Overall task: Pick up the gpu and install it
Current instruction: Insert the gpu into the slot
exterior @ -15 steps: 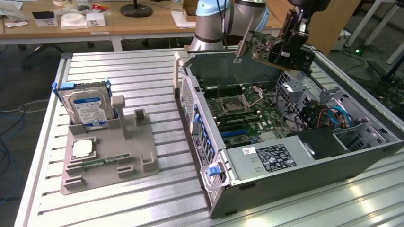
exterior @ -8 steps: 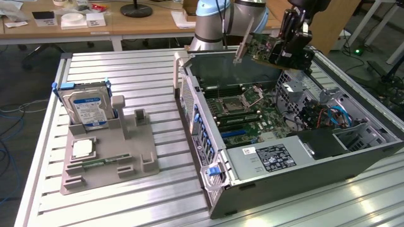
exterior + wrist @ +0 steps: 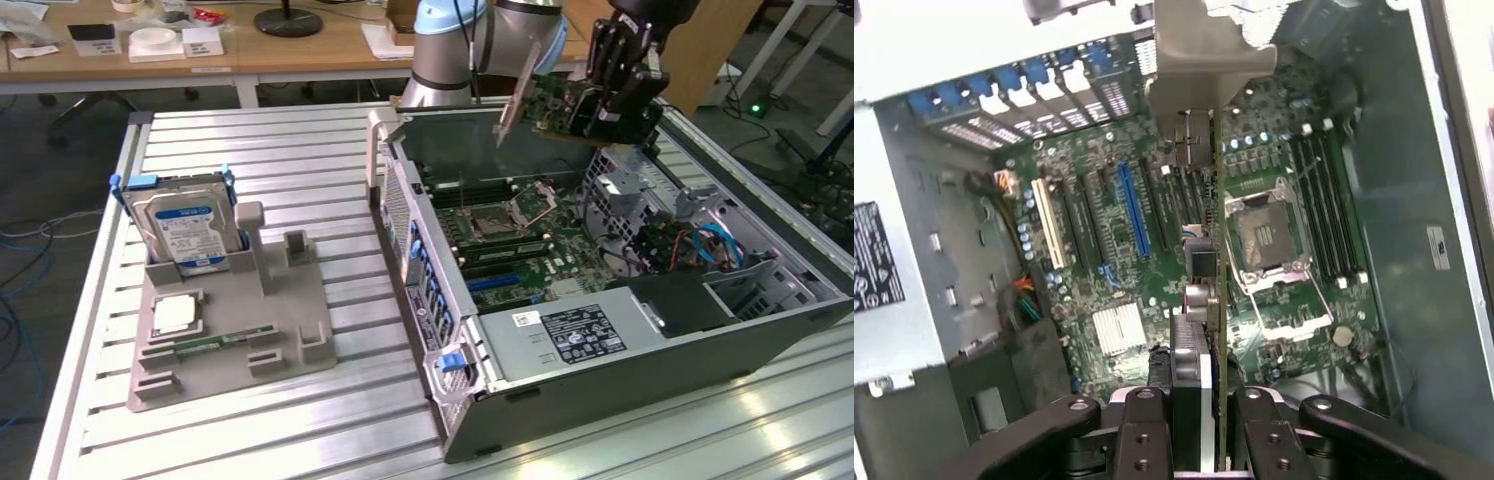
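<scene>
My gripper (image 3: pixel 603 112) is shut on the gpu (image 3: pixel 545 100), a thin card with a green board and a silver end bracket, held in the air above the open computer case (image 3: pixel 587 340). In the wrist view the gpu (image 3: pixel 1206 300) runs edge-on away from my gripper (image 3: pixel 1199 405), its metal bracket (image 3: pixel 1199 60) at the far end. Below it lies the motherboard (image 3: pixel 1154 260) with a blue expansion slot (image 3: pixel 1135 205), black slots beside it, and the CPU socket (image 3: pixel 1269 240). The card hangs clear of the board, touching no slot.
On the exterior view's left, a grey fixture (image 3: pixel 227 330) on the slatted metal table (image 3: pixel 254 150) holds a silver hard drive with a blue-white label (image 3: pixel 187 228) and a small chip (image 3: pixel 176 314). Cables and drive cages (image 3: pixel 694 245) crowd the case's far side. Desks stand behind.
</scene>
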Controlling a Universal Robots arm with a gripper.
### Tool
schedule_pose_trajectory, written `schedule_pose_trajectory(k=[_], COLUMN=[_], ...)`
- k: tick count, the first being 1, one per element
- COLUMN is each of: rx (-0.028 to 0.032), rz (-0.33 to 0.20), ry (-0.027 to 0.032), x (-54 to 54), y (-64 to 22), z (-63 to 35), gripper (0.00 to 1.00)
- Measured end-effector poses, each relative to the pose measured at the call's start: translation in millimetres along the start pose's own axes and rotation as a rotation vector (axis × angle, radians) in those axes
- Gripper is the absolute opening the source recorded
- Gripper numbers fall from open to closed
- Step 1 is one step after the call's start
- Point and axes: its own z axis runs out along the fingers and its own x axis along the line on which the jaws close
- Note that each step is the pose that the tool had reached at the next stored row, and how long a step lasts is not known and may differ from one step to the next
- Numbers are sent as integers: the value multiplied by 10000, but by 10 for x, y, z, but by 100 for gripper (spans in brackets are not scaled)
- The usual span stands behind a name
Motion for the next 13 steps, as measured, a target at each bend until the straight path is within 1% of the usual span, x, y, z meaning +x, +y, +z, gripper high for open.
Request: schedule_pose_trajectory(k=[1,2,5,6,7,8,11,13], rx=[54,153,538,630,675,692,699,699], rz=[-64,-103,-154,-171,-238,-380,-891,-1112], ry=[-11,-36,-136,-159,-167,-174,-184,-188], x=[0,0,-1,-1,-1,-1,-1,0], y=[0,-1,-1,-1,-1,-2,-2,-2], z=[2,3,9,12,17,23,38,49], gripper=[28,28,28,28,28,28,28,28])
